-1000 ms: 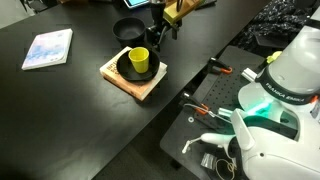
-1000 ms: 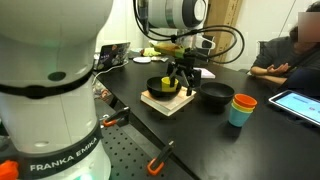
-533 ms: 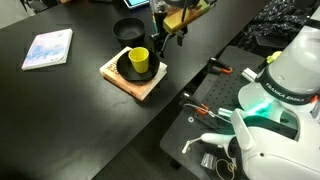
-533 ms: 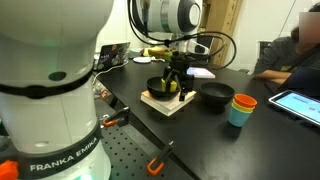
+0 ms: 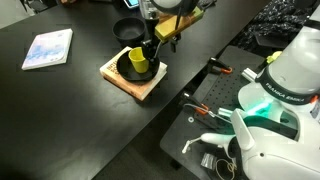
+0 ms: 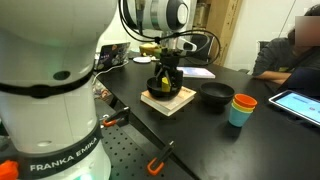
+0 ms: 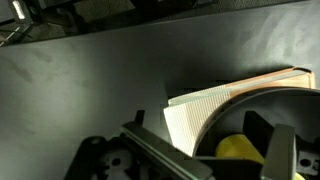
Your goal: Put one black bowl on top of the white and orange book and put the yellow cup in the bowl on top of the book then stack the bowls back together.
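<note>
The jaws stand wide apart and grip nothing; they hang low, right over the yellow cup [image 5: 138,62], whose rim shows between them in the wrist view [image 7: 240,150]. The cup stands upright inside a black bowl [image 5: 122,66], and that bowl sits on the white and orange book [image 5: 146,88], which lies flat on the dark counter [image 5: 80,110]. The wrist view shows the bowl's curved rim [image 7: 275,98] overlapping the book's pale page edges [image 7: 200,118], a closeness neither exterior view gives. A second black bowl [image 5: 127,29] rests on the counter beyond the book, apart from it; an exterior view shows it just beside the book [image 6: 215,95]. That same view alone shows an orange cup [image 6: 244,100] nested in a teal cup [image 6: 240,116] next to the second bowl, a tablet [image 6: 298,104] near the edge, and a seated person [image 6: 290,50] behind. Both exterior views show the thin pale blue booklet [image 5: 48,48], lying well apart from the book.
</note>
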{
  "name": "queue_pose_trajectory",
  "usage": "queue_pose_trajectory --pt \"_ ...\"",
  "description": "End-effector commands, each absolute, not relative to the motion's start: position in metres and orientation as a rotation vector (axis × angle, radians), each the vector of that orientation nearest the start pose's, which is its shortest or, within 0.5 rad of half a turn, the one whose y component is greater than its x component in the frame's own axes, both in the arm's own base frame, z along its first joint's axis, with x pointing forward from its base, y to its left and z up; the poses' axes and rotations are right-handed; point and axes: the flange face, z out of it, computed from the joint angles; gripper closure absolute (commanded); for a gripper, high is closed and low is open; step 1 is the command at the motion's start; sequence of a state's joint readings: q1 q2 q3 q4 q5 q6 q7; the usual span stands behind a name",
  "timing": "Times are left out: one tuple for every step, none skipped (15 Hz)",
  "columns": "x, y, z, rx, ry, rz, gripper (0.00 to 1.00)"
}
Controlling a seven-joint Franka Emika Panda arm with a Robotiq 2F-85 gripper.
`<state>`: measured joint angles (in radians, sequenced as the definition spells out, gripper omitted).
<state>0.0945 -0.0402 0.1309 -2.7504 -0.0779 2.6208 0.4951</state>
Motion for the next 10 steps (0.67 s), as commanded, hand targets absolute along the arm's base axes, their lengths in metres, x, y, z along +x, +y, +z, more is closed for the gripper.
queue_pose_trajectory --pt "0.375 0.100 0.220 -3.173 0.301 0.045 0.00" --pt "0.376 0.103 0.219 -3.168 0.285 0.021 0.00" --pt "0.376 0.108 0.218 -3.160 0.282 0.007 0.00" --pt "0.376 0.112 0.217 -3.151 0.277 -0.013 0.00" --pt "0.376 0.115 0.215 -3.146 0.268 -0.025 0.00" --pt "0.376 0.117 0.213 -3.144 0.255 -0.040 0.00" --pt "0.376 0.118 0.210 -3.145 0.252 -0.049 0.00" --pt "0.377 0.117 0.208 -3.148 0.247 -0.053 0.00" --pt "0.376 0.116 0.206 -3.149 0.236 -0.053 0.25" --pt "0.376 0.116 0.204 -3.152 0.231 -0.047 0.25"
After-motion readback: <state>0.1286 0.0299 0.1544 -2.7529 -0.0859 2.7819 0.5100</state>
